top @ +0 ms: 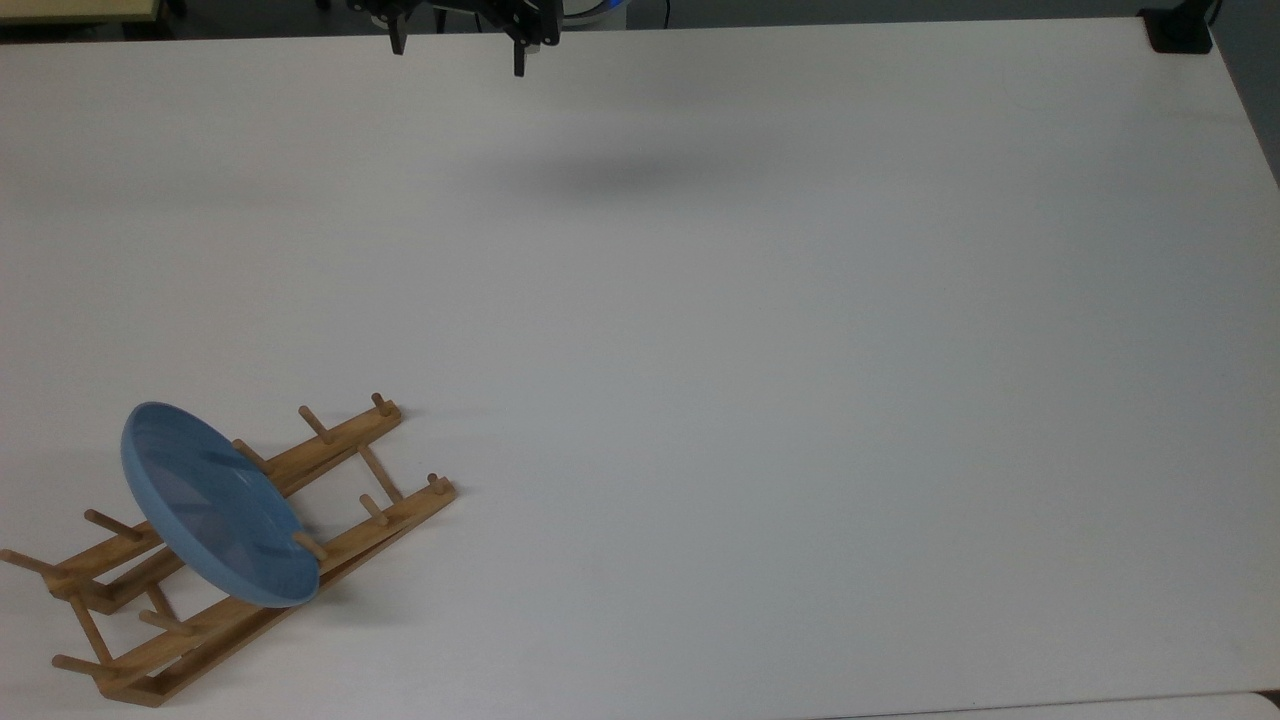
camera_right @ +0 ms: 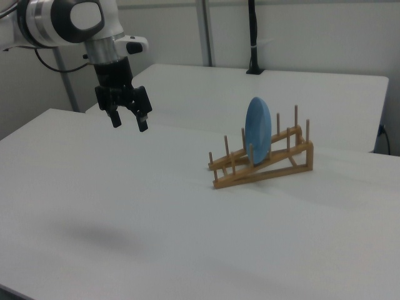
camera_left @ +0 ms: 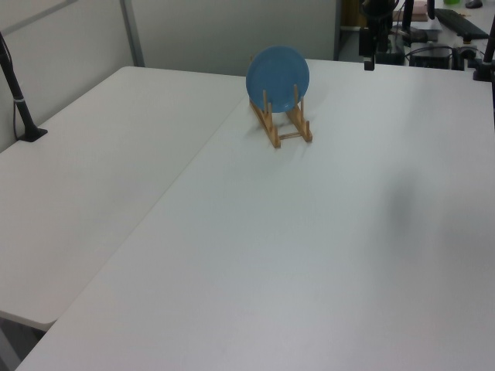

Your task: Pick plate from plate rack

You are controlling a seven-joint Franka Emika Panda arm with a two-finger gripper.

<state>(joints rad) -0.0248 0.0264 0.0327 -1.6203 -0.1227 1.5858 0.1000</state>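
We saw the blue plate [camera_right: 257, 130] standing on edge between the pegs of the wooden plate rack [camera_right: 265, 166] on the white bench [camera_right: 156, 225], while the claw [camera_right: 129, 122] hung spread and empty, well apart.

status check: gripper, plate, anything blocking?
Gripper open, empty, hanging above the table, well clear of the rack. Plate upright on edge between pegs of the plate rack. Nothing in between.

arm [camera_right: 62, 22]: white, black joints | claw [camera_right: 129, 120]: black, two-fingered | black cable
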